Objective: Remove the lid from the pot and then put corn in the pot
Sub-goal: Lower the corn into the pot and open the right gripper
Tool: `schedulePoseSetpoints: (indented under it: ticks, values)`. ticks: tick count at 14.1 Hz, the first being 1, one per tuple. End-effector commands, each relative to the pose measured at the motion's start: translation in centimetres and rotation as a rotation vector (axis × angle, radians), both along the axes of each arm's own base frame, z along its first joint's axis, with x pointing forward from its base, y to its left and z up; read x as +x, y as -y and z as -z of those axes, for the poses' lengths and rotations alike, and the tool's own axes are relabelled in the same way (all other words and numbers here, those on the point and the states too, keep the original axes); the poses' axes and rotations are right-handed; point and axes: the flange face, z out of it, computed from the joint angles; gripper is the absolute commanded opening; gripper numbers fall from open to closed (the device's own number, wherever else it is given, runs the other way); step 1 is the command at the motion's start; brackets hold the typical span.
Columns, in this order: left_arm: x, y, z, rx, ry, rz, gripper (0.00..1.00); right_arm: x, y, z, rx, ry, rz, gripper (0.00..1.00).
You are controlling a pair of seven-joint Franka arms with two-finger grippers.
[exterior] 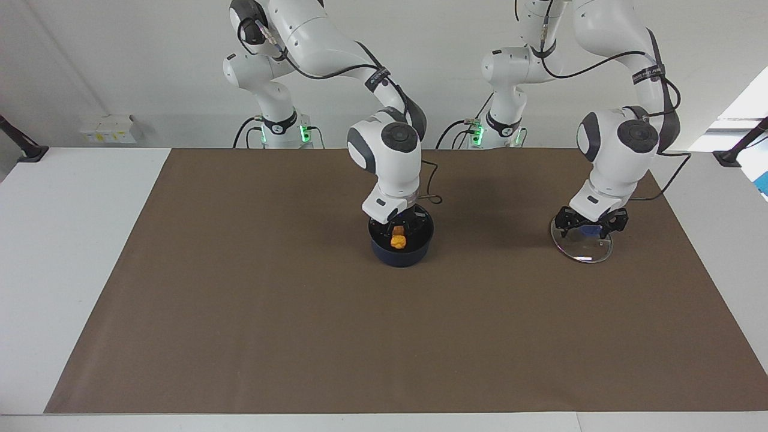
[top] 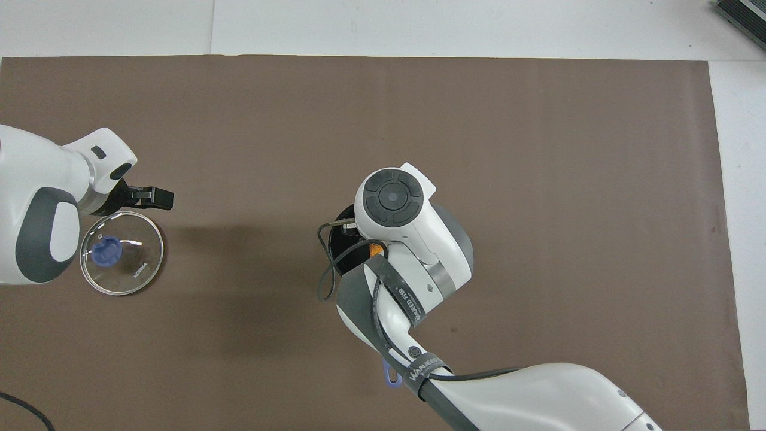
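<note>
The lid is seen lying flat on the counter toward the left arm's end, well apart from the pot. The left end effector hangs just above the lid, with its fingers spread and nothing held; the blue knob is left uncovered in the overhead view.

The pot stands uncovered near the middle of the counter, its handle directed toward the robots. The right end effector is positioned directly over the pot's mouth, clamped on the corn. The cob is held upright, its long axis vertical, with its lower end well down inside the pot; contact with the pot's floor cannot be determined.

The coming move is judged to depend on this vertical alignment: the corn lies straight below the right end effector and the pot's floor straight below the corn, so a release there should suffice.
</note>
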Motion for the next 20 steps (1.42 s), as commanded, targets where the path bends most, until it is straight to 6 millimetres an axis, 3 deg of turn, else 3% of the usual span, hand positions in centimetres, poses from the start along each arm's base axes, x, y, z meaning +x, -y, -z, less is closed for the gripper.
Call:
schedulePoseSetpoints:
  ticks: [1,3,4,5,6,8,10,13,16,20]
  values:
    - [1.1,0.4,-4.0,-0.053,-0.049,-0.028,1.0,0.2,0.3,-0.2,0.034,0.004,-0.012,0.4]
    - [0.5,0.6,-6.6,-0.052,-0.087,-0.015,1.0,0.3,0.2,-0.4,0.047,0.015,-0.007,0.53]
    - [-0.1,0.7,-8.1,-0.049,-0.094,-0.009,1.0,0.4,0.2,-0.3,0.049,0.016,-0.006,0.7]
    - [-0.6,0.5,-9.3,-0.047,-0.096,-0.006,1.0,0.5,0.2,-0.4,0.052,0.017,-0.003,0.94]
    - [-1.1,0.5,-10.5,-0.044,-0.099,-0.004,1.0,0.5,0.2,-0.4,0.051,0.018,-0.004,1.0]
    - [-2.3,0.4,-12.3,-0.04,-0.108,0.005,1.0,0.6,0.3,-0.8,0.04,0.033,-0.012,1.0]
    - [-3.6,0.3,-14.0,-0.035,-0.114,0.024,1.0,1.0,1.6,-3.0,0.042,0.052,0.004,1.0]
    - [-4.5,0.1,-16.3,-0.017,-0.127,0.037,1.0,3.1,7.8,-9.2,0.04,0.09,0.074,1.0]
    - [-5.1,-0.1,-20.0,-0.009,-0.156,0.044,1.0,3.7,13.7,-14.6,0.0,0.121,0.068,1.0]
    - [-5.7,-0.4,-22.4,0.008,-0.186,0.05,1.0,3.8,21.0,-21.8,-0.004,0.138,0.15,1.0]
